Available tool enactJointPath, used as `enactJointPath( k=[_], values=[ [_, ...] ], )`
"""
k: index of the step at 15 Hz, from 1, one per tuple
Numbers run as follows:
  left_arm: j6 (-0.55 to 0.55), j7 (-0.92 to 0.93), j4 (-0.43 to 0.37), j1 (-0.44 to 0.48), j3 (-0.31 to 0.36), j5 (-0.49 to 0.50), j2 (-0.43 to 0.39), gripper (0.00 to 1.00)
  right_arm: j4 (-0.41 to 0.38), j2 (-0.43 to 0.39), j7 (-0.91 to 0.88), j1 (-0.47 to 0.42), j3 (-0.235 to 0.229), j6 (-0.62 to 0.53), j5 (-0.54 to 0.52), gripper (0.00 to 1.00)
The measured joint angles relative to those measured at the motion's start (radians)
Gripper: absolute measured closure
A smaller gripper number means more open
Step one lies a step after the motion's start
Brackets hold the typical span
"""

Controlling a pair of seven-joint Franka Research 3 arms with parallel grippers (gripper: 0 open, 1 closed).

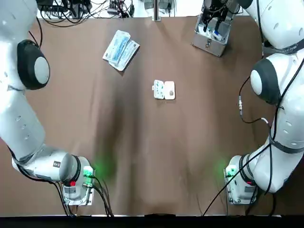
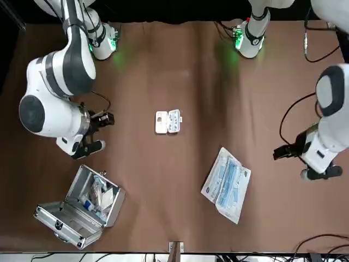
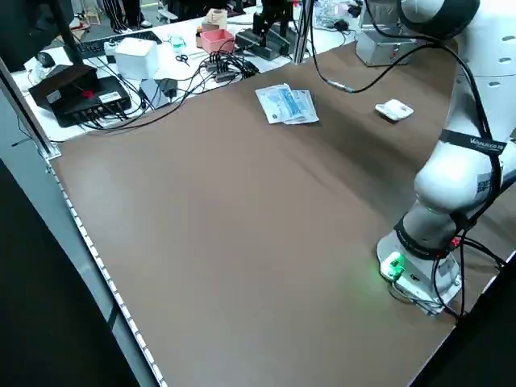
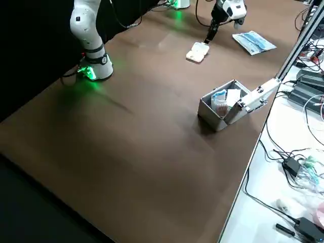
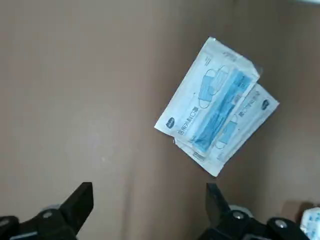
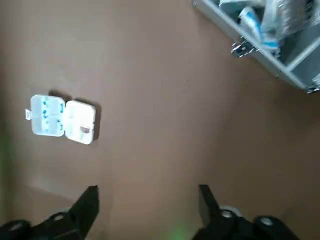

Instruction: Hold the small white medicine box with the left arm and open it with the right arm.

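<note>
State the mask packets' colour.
The mask packets are white and blue; best in the left wrist view.

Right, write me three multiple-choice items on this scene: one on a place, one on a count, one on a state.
1. Where does the open metal case stand?
A. At the far edge, on the robot's right
B. In the middle
C. Beside the left arm's base

2. How many face mask packets are there?
A. One
B. Two
C. Four

3. How is the small white medicine box?
A. Shut
B. Lying open
C. Held in a gripper

Answers:
1 A: the top view shows it far out on the right arm's side.
2 B: two packets lie overlapped.
3 B: its two halves lie side by side, and the left gripper and right gripper are open, away from it.
</note>
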Motion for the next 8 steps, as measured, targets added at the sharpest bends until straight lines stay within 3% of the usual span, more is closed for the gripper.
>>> enactJointPath(
  k=[1,2,8],
  values=[
    [-0.007,0.000,0.000,0.001,0.000,0.002,-0.024,0.00,0.017,-0.002,0.000,0.002,0.000,-0.001,-0.011,0.01],
    [-0.022,0.000,0.000,0.002,0.000,0.009,-0.047,0.00,0.036,-0.005,0.001,0.002,-0.001,-0.011,-0.017,0.00],
    [-0.147,0.050,0.000,0.008,0.000,0.038,-0.182,0.00,0.080,-0.053,0.006,0.002,-0.009,-0.038,-0.029,0.00]
  ],
)
